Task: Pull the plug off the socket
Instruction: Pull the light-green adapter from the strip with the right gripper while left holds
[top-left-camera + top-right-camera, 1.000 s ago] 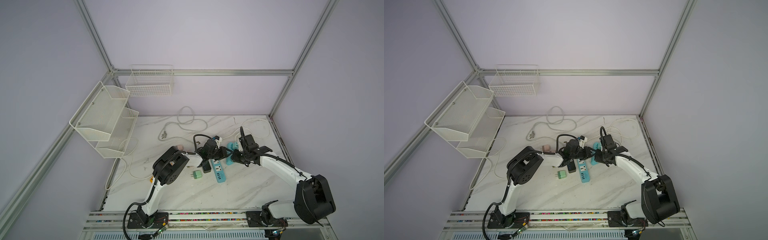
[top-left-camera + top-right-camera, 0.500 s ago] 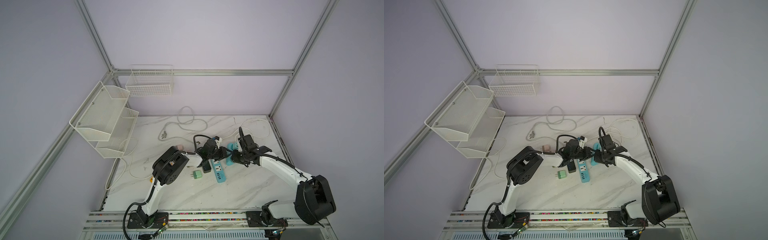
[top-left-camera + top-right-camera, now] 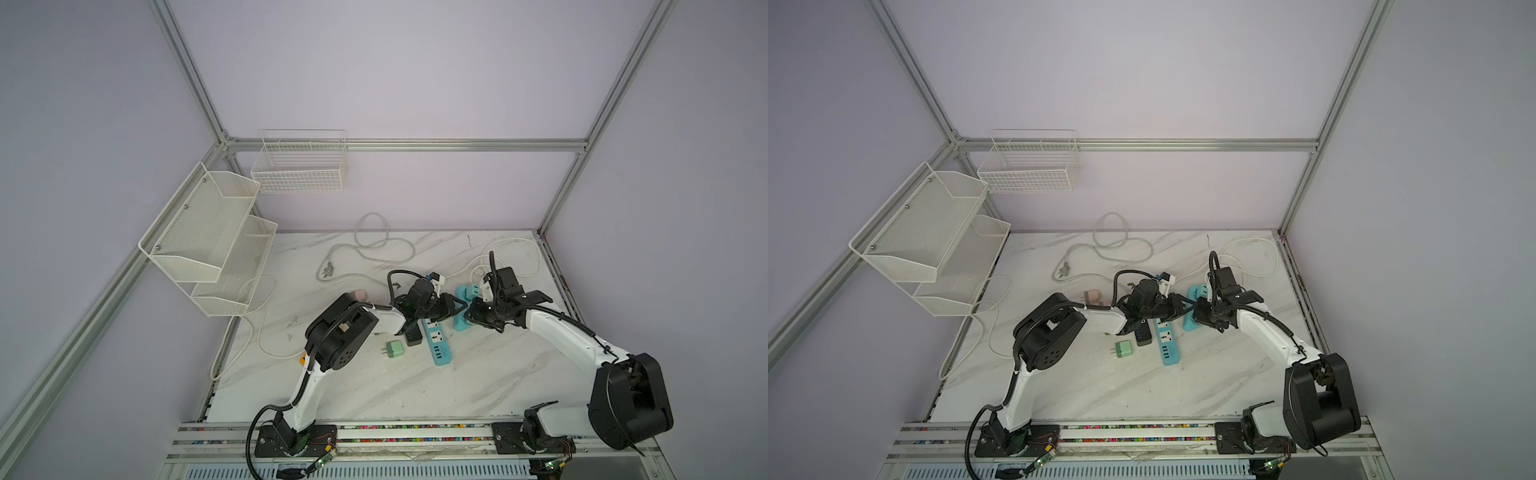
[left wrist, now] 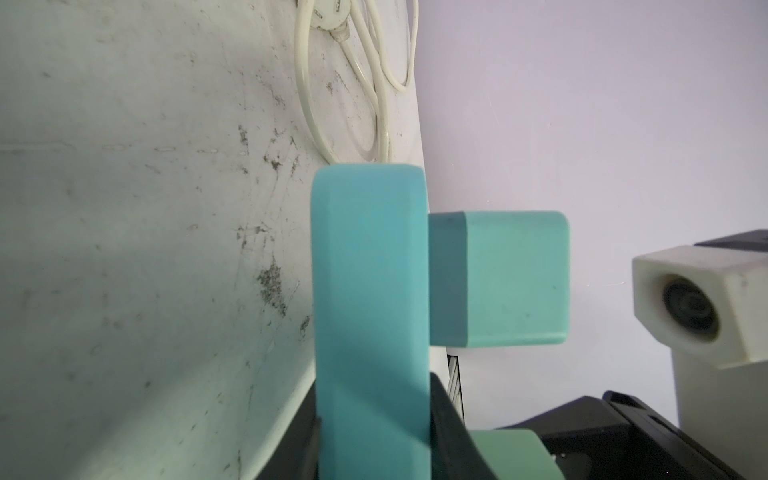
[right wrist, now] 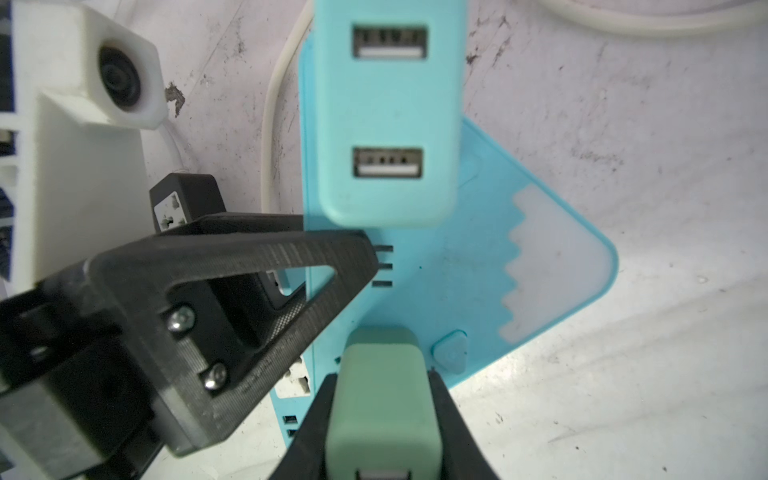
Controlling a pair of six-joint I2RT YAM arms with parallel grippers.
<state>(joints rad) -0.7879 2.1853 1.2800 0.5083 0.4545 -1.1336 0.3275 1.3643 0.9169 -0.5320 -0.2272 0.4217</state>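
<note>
**Green plug gripped, socket strip braced: the pull itself looks done.**

The green plug [image 5: 376, 361] is just off the face of the teal socket strip [image 5: 457, 270], mid-tabletop between the two arms, and by the look of it is already out. The right gripper [image 5: 380, 390] has its jaws clamped on the plug's sides, and the left gripper [image 4: 372, 428] has its jaws clamped across the strip's edge, near a teal USB charger [image 5: 386, 124] plugged in further along. The draw away from the strip's face came, I judge, while the left arm held firm, since a skewed pull could bind the pins or drag the strip. On the scuffed marble tabletop [image 3: 415, 395] lie a blue power strip [image 3: 436, 345], a loose green adapter [image 3: 395, 348] and white cables [image 3: 374, 245]. Wire baskets [image 3: 299, 166] hang on lilac walls.
</note>
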